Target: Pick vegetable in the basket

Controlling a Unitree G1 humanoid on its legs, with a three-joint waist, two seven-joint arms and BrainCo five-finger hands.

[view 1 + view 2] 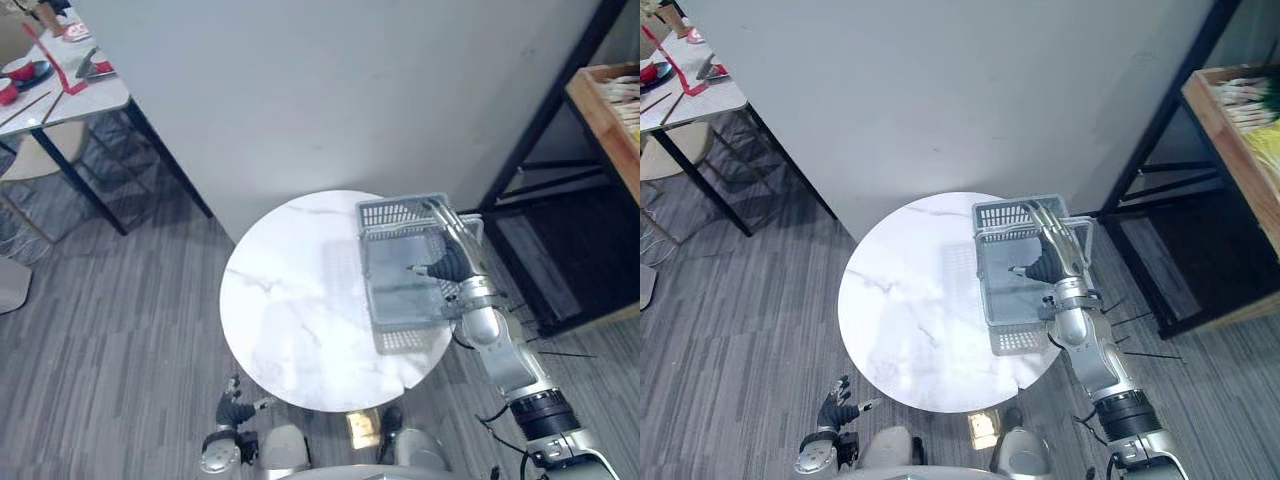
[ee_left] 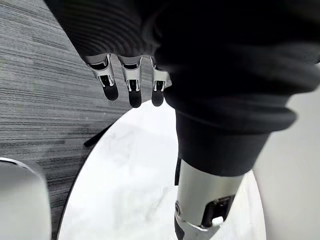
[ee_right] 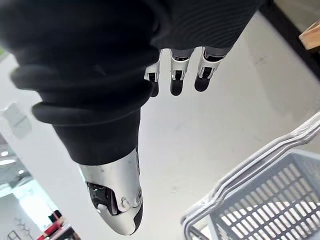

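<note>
Right hand [image 1: 1052, 258] outstretched above grey basket [image 1: 1002, 214] on table [image 1: 910, 320]

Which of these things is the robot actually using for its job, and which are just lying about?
Job: grey basket, right hand over it, round table, shelf crate of produce.
Lying about: far table with red dishes, idle left hand.

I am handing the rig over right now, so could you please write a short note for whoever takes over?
Right hand: open, held over the grey plastic basket, holding nothing.
Left hand: open, idle, low beside the round marble table.
Basket stands at the table's right edge and looks empty.
Done: nothing picked yet.
Left: fetch a vegetable, probably from the wooden crate on the right, and put it in the basket.
</note>
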